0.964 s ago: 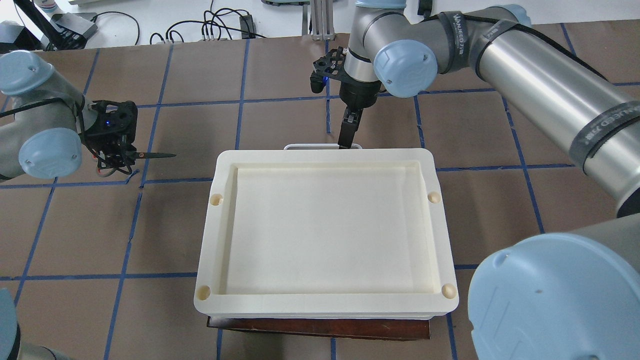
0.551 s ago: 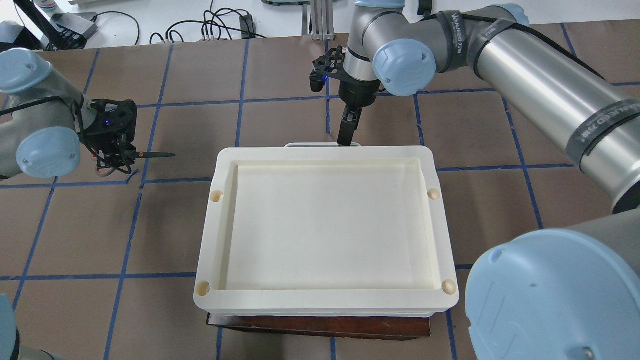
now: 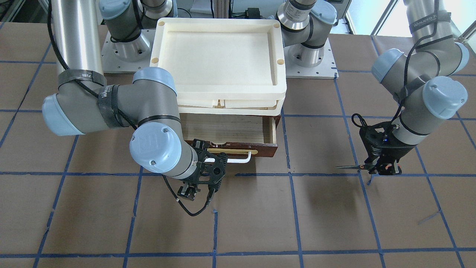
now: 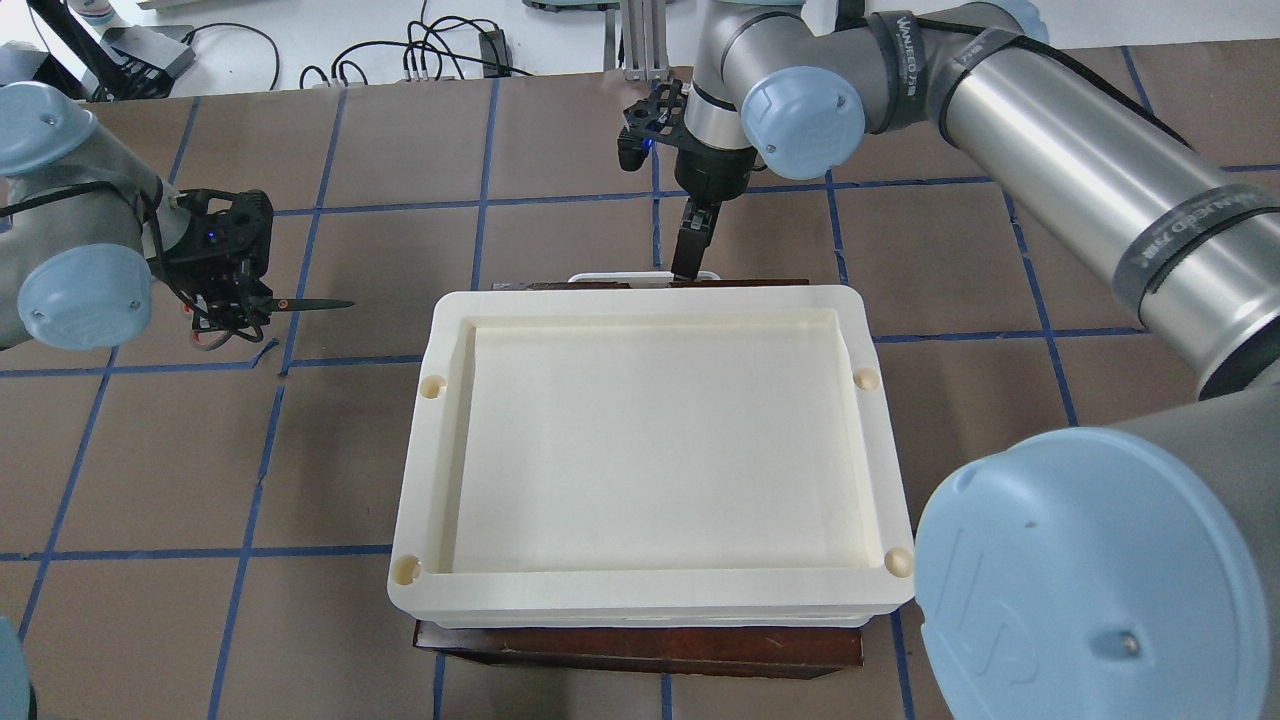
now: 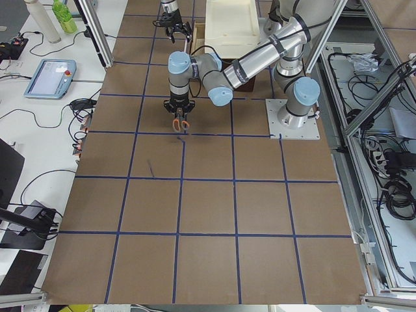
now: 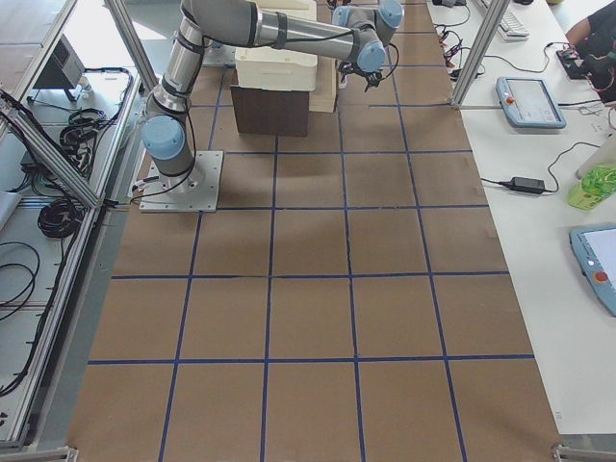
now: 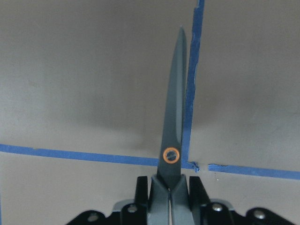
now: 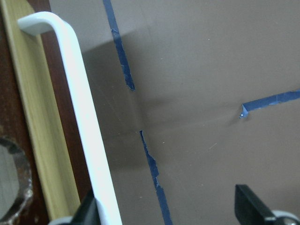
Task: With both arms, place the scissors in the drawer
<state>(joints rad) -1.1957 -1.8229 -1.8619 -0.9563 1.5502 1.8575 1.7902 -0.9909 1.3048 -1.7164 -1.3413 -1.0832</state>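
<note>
The scissors (image 4: 312, 304) are held by their handles in my left gripper (image 4: 238, 300), with the dark blades level and pointing toward the trays. The left wrist view shows the fingers shut on the scissors (image 7: 174, 117) well above the brown table. The drawer (image 3: 230, 128) is partly pulled out and shows pale wood inside. My right gripper (image 4: 690, 262) is at its white handle (image 3: 241, 160). In the right wrist view the right gripper (image 8: 168, 208) is open, with the handle (image 8: 79, 117) against one finger (image 8: 89, 212).
A stack of cream plastic trays (image 4: 640, 305) sits on top of the dark brown cabinet (image 4: 640, 650) and hides the drawer from above. Blue tape lines cross the brown table. Cables and gear lie beyond the far table edge.
My right gripper has moved away from the trays with the handle, and the drawer's dark front now shows past the tray edge. My left arm, holding the scissors, has risen slightly.
</note>
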